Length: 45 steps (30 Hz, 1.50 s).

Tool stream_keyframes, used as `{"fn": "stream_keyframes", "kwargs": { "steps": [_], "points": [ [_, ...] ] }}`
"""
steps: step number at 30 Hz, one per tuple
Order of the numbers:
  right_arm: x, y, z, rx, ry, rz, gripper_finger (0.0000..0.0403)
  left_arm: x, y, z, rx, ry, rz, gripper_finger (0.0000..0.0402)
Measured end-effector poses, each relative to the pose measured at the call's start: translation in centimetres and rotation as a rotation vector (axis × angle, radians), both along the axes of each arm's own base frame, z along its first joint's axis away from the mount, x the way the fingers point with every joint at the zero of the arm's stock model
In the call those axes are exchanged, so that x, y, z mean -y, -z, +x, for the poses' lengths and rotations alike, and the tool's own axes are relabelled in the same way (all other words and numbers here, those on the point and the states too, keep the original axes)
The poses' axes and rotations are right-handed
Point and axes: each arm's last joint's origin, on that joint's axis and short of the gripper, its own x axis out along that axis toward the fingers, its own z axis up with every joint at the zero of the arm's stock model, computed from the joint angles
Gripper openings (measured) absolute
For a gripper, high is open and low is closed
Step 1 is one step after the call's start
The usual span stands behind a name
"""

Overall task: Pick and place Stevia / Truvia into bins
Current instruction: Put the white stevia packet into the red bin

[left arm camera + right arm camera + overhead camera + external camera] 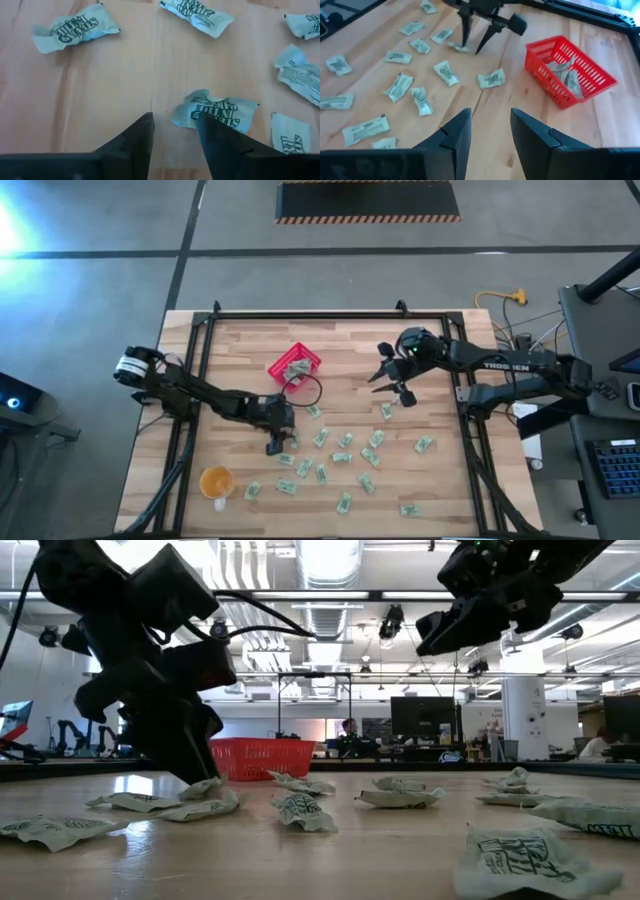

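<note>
Several pale green Stevia packets [345, 442] lie flat and scattered over the wooden table's near half. The red bin [276, 367] stands at the far middle with a few packets [565, 75] inside. My left gripper [172, 127] is open, low over the table near the bin's near side. One packet [220, 111] lies just beside and partly behind one of its fingers. My right gripper [490, 125] is open and holds nothing. It hangs well above the table [392, 382], to the right of the bin. My left gripper slants down from the table's left. One fingertip [202, 122] stands over the near edge of a packet [192, 112] that lies flat on the wood. The finger hides that edge, and I cannot tell whether it touches.
An orange cup [216, 480] stands near the table's front left corner. A black metal frame [205, 360] borders the table at the left, right and far sides. A dark cable loop [312, 388] hangs by the bin. A person [348, 730] sits at desks beyond the table.
</note>
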Motion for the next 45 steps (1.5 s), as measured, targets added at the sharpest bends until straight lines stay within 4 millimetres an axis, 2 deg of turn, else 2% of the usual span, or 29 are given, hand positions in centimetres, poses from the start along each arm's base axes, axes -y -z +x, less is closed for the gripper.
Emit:
{"fn": "stream_keyframes", "kwargs": {
  "steps": [9,17,23,28,33,36,45],
  "points": [
    [0.0,0.3,0.1,-0.012,-0.002,0.005,0.0130,0.1,0.0,0.0,0.003,0.074,0.021,0.0010],
    [0.0,0.4,0.1,-0.011,-0.002,0.004,0.0130,0.0,-0.9,-0.5,-0.026,0.077,0.041,0.0001],
    [0.1,0.6,0.4,0.068,0.009,-0.008,0.0130,-0.9,-3.9,-1.4,0.079,-0.096,0.219,0.0000],
    [0.2,2.2,1.0,0.189,-0.020,0.012,0.0130,-1.8,-6.0,-2.3,0.171,-0.249,0.443,0.0000],
    [-0.2,4.6,2.3,0.221,-0.086,0.042,0.0130,-2.8,-6.6,-2.7,0.170,-0.368,0.659,0.0000],
    [-0.4,6.2,3.4,0.189,-0.103,0.058,0.0130,-3.7,-6.6,-2.4,0.156,-0.385,0.695,0.0000],
    [-0.8,8.2,9.5,0.125,-0.157,0.099,0.0130,-6.7,-6.5,-2.5,0.106,-0.461,0.703,0.0002]
  ]
}}
